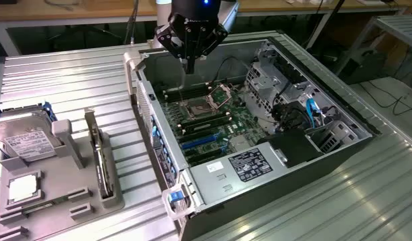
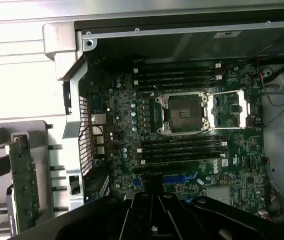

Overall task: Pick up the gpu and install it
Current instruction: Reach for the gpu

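Note:
The gpu [image 1: 99, 150] is a thin card standing on edge in a slot of the grey holder [image 1: 65, 201], at the exterior view's left of the open computer case [image 1: 145, 100]. In the wrist view the gpu [image 2: 23, 182] shows a green board edge beside the case wall. My gripper [image 1: 189, 68] hangs above the far end of the case, over the motherboard [image 1: 213, 120], its black fingers shut with nothing between them. The wrist view looks down past the gripper [image 2: 154, 212] at the open CPU socket [image 2: 181, 112] and blue expansion slots [image 2: 179, 178].
A silver hard drive [image 1: 25, 138] with a white label and a square chip [image 1: 21, 188] also sit on the grey holder. Inside the case are memory slots [image 1: 206, 121], a power supply [image 1: 249, 165] and a drive cage [image 1: 273, 75] with cables. Everything rests on a ribbed metal table [image 1: 72, 80].

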`<state>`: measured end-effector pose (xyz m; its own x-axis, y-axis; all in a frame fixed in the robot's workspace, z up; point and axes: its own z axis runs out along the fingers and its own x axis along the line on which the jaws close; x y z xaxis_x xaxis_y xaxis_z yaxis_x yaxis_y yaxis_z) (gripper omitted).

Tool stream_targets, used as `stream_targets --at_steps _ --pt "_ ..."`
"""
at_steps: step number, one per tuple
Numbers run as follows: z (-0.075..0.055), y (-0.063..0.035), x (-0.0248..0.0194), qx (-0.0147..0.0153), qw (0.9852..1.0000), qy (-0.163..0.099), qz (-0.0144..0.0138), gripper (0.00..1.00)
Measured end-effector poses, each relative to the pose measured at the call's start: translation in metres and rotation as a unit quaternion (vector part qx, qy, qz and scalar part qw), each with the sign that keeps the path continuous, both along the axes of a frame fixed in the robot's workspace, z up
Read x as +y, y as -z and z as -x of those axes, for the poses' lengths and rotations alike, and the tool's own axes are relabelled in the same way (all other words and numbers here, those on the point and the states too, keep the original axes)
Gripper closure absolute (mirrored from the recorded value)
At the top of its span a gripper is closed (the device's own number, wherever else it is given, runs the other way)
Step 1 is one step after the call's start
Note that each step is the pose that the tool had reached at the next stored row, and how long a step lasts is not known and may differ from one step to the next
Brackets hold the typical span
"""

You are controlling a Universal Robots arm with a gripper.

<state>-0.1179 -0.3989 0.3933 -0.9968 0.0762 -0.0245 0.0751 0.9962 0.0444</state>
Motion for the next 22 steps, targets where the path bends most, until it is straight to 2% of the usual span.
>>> stream_targets --at_steps 22 --pt "0.0072 0.0001 -0.0007 0.0001 1.0 0.0 0.0 0.89"
